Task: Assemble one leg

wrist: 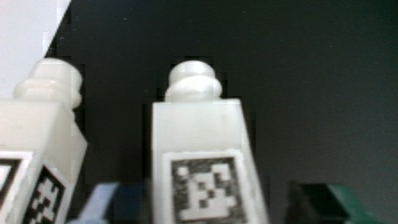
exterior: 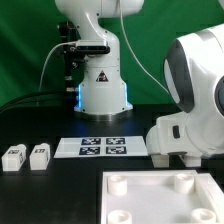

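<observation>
In the wrist view, a white leg [wrist: 199, 135] with a rounded peg end and a black-and-white tag stands between my fingertips. My gripper [wrist: 214, 206] is open around it. One fingertip [wrist: 111, 202] lies close beside the leg. The other fingertip [wrist: 331, 200] stands apart from it with a dark gap between. A second white leg [wrist: 36, 130] lies parallel beside the first. In the exterior view, two small white legs [exterior: 14, 156] [exterior: 39, 155] lie at the left. The arm's bulky white links [exterior: 195, 100] hide the gripper there.
The marker board [exterior: 100, 147] lies on the black table in front of the robot base [exterior: 102, 92]. The large white square panel [exterior: 200, 215] with round corner sockets lies at the front, toward the exterior view's right. A green backdrop stands behind.
</observation>
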Motion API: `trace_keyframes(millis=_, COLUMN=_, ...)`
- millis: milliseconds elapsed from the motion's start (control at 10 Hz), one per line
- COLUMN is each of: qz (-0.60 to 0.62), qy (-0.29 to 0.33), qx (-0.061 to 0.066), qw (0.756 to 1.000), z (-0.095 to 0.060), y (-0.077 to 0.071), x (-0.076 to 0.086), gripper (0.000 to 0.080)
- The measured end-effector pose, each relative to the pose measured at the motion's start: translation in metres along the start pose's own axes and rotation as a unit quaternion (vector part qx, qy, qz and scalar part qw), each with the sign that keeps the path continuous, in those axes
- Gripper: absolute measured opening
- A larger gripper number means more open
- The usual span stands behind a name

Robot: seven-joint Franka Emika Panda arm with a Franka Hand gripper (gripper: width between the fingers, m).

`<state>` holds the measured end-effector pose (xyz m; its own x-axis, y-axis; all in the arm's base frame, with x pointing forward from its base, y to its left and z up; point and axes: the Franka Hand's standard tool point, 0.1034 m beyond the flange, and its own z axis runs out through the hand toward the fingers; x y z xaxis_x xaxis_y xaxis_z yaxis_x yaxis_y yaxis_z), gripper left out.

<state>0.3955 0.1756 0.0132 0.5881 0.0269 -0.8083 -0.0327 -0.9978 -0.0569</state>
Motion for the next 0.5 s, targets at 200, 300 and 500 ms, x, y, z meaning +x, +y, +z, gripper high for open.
trace_keyframes(millis=200, qz=0.000, qy=0.000, qx=0.000, qw=1.000, z=0.0000, y=0.0000, x=0.0000, gripper=0.0289)
trace_keyframes(millis=300, qz=0.000, qy=0.000, qx=0.000, qw=1.000, z=0.0000, y=0.0000, x=0.0000, gripper=0.0289)
trace_keyframes(millis=500, qz=0.000, qy=0.000, qx=0.000, qw=1.000, z=0.0000, y=0.0000, x=0.0000, gripper=0.0289)
